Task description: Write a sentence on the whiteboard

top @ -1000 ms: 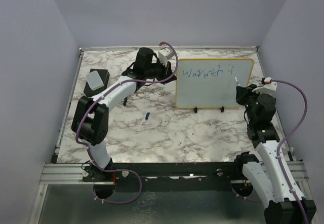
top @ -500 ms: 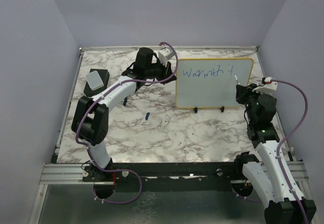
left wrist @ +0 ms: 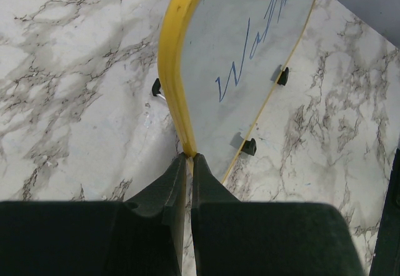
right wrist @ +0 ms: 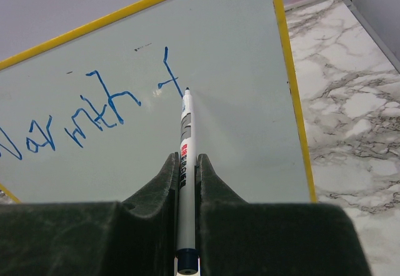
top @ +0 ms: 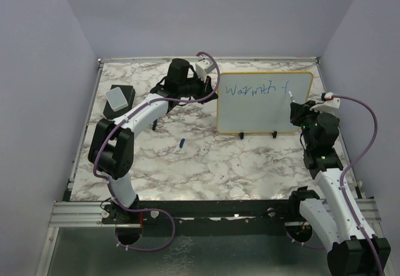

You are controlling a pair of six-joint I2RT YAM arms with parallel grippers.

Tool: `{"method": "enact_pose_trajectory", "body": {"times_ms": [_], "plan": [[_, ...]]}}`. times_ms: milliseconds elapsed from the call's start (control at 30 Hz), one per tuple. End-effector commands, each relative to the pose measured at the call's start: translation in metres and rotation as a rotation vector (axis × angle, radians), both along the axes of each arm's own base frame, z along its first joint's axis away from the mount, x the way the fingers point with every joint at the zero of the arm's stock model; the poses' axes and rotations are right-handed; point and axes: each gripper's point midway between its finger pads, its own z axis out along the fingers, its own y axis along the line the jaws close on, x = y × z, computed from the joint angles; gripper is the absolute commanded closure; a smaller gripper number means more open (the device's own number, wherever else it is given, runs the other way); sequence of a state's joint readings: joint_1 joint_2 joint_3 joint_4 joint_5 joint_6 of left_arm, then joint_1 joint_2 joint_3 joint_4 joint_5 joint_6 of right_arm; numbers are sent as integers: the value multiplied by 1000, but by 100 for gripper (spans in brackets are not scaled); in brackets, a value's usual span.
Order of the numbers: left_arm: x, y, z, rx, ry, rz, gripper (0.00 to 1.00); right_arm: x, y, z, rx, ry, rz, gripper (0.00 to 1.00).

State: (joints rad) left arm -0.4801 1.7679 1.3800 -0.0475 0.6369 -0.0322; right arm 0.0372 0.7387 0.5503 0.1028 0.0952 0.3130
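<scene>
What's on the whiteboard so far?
Blue handwritten letters, "Warmth f", on the yellow-framed white board. The right gripper holds a white marker, tip beside the f. Its fingers cover the board's lower part in wrist view.

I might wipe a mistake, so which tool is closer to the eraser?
Left. The left tool grips the board at its left edge, the eraser further left; the right tool holds a pen at the right end.

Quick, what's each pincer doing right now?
Left pincer: shut on the edge of the yellow-framed rectangular whiteboard.
Right pincer: shut on the thin white marker pen.
</scene>
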Motion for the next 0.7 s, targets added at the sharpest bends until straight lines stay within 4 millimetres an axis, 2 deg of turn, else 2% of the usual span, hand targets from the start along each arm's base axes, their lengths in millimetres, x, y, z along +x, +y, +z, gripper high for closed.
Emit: {"method": "enact_pose_trajectory", "body": {"times_ms": [0, 233, 667], "plan": [[-8, 3, 1, 26, 8, -12, 100, 5, -3, 9, -18, -41, -5, 99], [-8, 3, 0, 29, 10, -13, 100, 8, -4, 12, -28, -49, -11, 99], [-8, 2, 1, 27, 10, -16, 100, 12, -8, -4, -35, -7, -29, 99]]}}
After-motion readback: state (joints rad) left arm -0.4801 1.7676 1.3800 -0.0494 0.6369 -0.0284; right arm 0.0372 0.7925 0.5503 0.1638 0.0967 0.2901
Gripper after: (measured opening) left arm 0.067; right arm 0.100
